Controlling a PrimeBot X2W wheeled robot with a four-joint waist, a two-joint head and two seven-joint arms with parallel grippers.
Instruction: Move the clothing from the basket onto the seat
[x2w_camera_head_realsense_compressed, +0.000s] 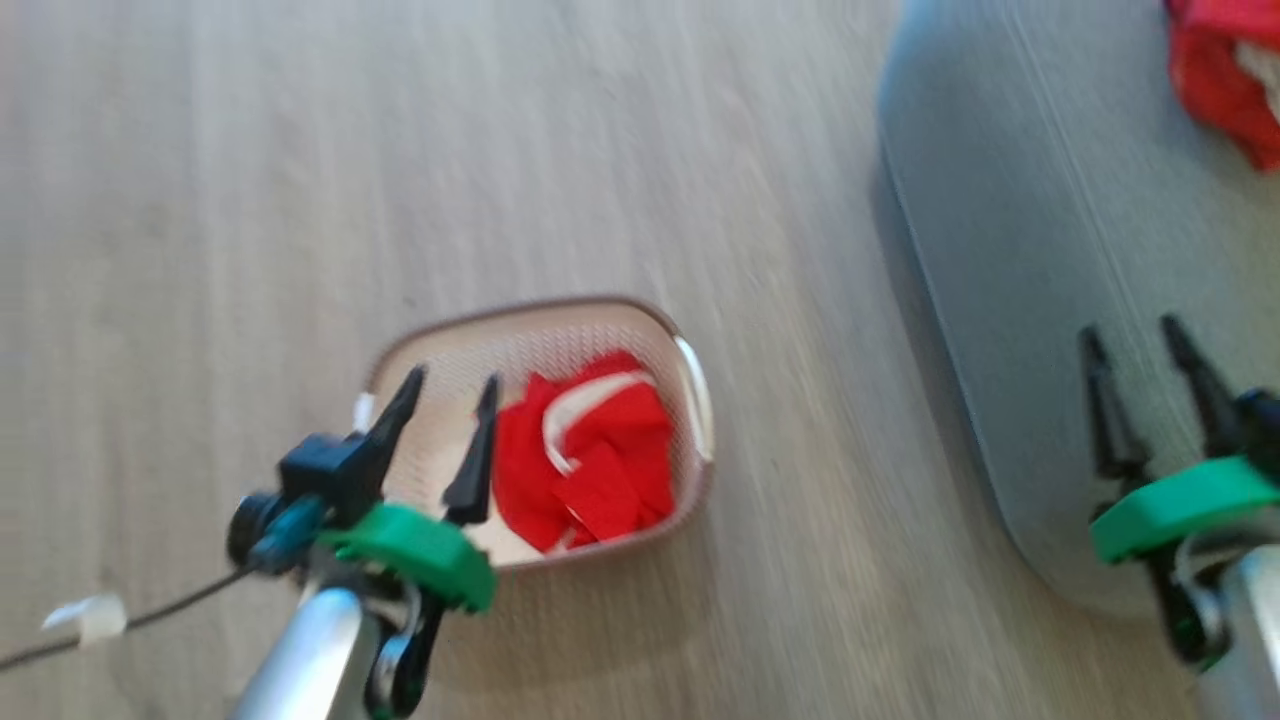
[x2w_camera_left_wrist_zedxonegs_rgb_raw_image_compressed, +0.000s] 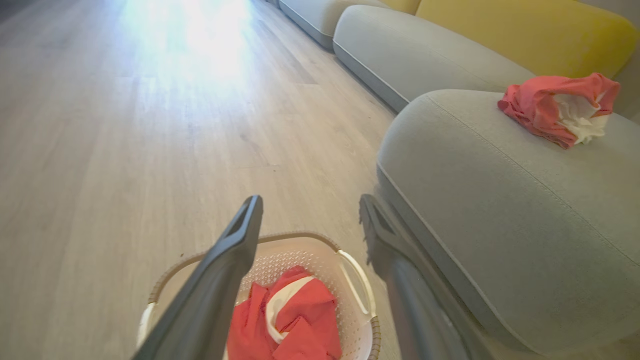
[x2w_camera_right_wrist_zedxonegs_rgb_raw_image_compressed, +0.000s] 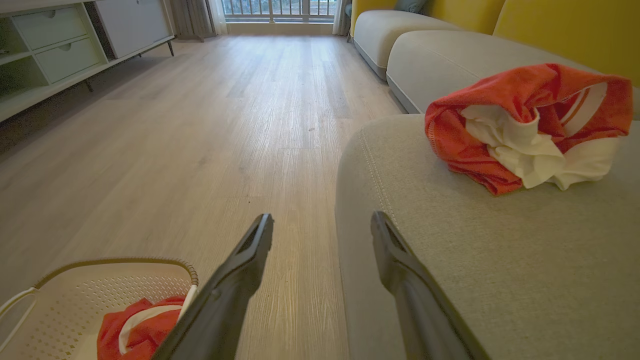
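Both sets of jaws open and empty: left gripper over basket, just beside red garment lying in it; right gripper over seat, where second garment lies. Best bet: centre left gripper on the bunched middle, drop, pinch a thick fold, lift clear of the rim.

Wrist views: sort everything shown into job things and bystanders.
Job: basket, red garment in basket, red garment on seat, grey seat.
Bystanders: yellow back cushions, white drawer unit, farther grey cushions, wood floor.
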